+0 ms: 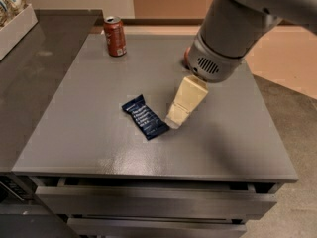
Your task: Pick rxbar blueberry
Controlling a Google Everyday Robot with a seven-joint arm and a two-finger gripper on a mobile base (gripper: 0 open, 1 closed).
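The rxbar blueberry [145, 117] lies flat and slanted near the middle of the grey table [99, 152], its pale print too small to read. The gripper [174, 122] points tip-down just beside the bar's 3 o'clock end; whether it is clenched or released, I cannot tell. A red can [115, 36] stands upright at the table's 11 o'clock, its label unreadable

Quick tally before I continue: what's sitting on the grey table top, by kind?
Snack bars: 1, the rxbar blueberry
Soda cans: 1, the red can
Unidentified: 1, a red item mostly hidden behind the arm
Total: 3
Not counted: the gripper, hanging just right of the bar's near end.
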